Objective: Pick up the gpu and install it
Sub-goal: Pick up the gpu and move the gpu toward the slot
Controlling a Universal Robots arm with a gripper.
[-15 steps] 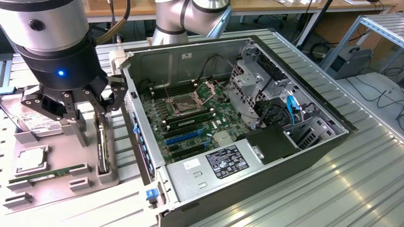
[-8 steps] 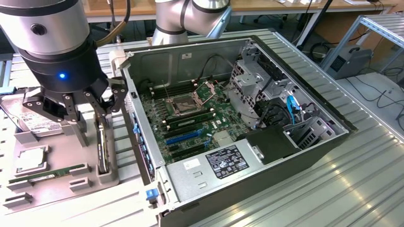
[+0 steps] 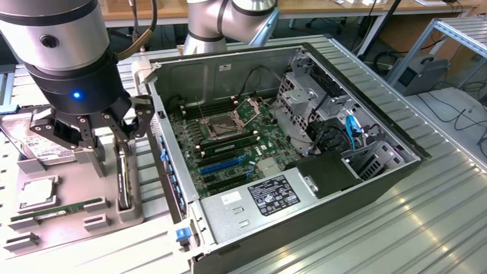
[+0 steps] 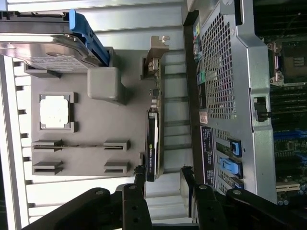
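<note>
Fingers [image 4: 140, 178] wide apart, flanking edge-up gpu [image 4: 151, 143] on grey tray [image 4: 86, 134]; label unreadable.

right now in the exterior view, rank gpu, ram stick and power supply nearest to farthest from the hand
1. gpu, on edge in the tray, below the hand
2. ram stick, on edge in the tray's holders
3. power supply, inside the case

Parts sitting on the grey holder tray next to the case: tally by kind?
gpu: 1
hard drive: 1
CPU: 1
RAM stick: 1
Total: 4
</note>
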